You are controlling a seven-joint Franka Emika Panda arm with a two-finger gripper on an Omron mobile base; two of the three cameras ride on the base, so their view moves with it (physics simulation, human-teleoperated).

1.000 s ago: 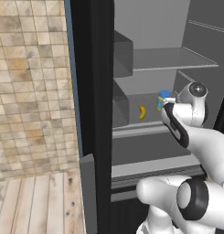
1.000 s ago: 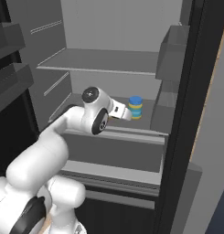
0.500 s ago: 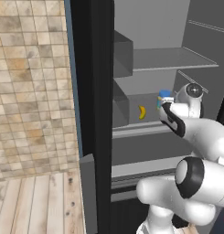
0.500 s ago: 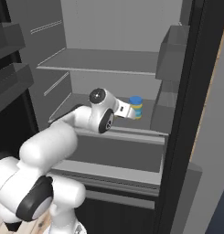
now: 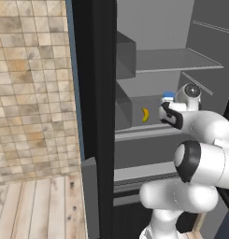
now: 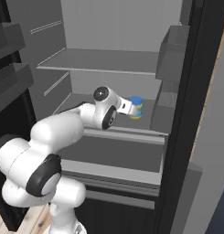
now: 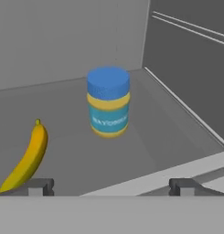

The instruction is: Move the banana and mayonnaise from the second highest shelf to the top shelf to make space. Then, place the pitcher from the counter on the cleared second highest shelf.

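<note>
Two dark fingertips (image 7: 40, 186) of the end effector (image 7: 111, 187) stand wide apart, holding nothing, at the second highest shelf (image 7: 154, 178)'s pale front rail. Just beyond, the banana (image 7: 27, 157) lies left. Farther back, the mayonnaise (image 7: 108, 102) stands upright; its teal label's white lettering reads roughly "MAYONNAISE", blurred. Above sits the top shelf (image 6: 99, 61)

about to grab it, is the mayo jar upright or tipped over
Upright. In the hand view the mayonnaise stands on its base on the second highest shelf, blue lid on top, label band level, apart from the banana.
</note>
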